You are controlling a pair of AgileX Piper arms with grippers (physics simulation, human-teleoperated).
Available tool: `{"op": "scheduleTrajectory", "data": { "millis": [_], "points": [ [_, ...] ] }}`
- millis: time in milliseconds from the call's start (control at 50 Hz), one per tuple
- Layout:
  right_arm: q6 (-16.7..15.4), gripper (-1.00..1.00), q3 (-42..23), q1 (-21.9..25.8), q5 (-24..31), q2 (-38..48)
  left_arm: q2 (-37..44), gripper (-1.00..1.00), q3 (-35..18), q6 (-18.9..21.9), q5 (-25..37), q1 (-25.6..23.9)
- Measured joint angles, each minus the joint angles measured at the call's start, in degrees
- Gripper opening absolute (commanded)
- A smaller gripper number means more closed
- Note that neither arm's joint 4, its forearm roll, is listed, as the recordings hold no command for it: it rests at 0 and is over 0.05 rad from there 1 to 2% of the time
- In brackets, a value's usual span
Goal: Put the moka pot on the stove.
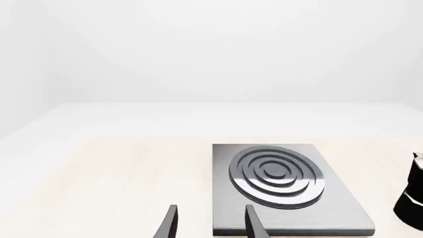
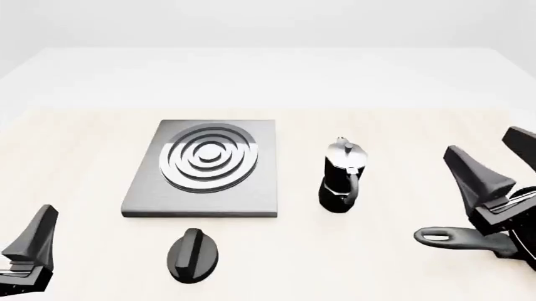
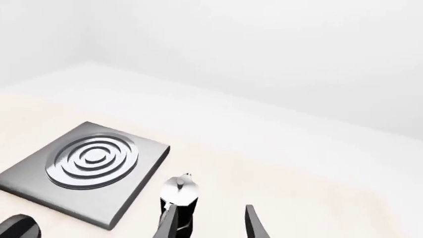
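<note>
The moka pot [image 2: 342, 179] stands upright on the table, right of the stove [image 2: 209, 166] and apart from it; it is black and faceted with a silver lid. The stove is a flat grey slab with a ringed burner. My right gripper [image 2: 484, 143] is open and empty, right of the pot and a little above the table. In the right wrist view the pot [image 3: 178, 198] sits just ahead of that gripper [image 3: 211, 208]. My left gripper [image 1: 211, 208] is open and empty at the near left, with the stove [image 1: 290, 198] ahead and the pot's edge [image 1: 413, 198] beside it.
A black oval knob [image 2: 194, 254] lies on the table in front of the stove. A black frying pan's long handle [image 2: 456, 238] lies under my right arm at the near right. One finger [image 2: 35, 235] of my left gripper shows at the front view's lower left corner.
</note>
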Motion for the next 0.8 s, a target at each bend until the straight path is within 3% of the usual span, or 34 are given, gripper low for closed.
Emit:
{"op": "scheduleTrajectory", "data": {
  "millis": [300,800],
  "points": [
    [0.5,1.0,-0.6,3.6,-7.1,10.8,0.0,1.0,0.0,0.0,0.0,0.0],
    [2.9,1.0,3.6,5.7,-17.2,21.1,0.0,1.0,0.0,0.0,0.0,0.0]
  ]
}}
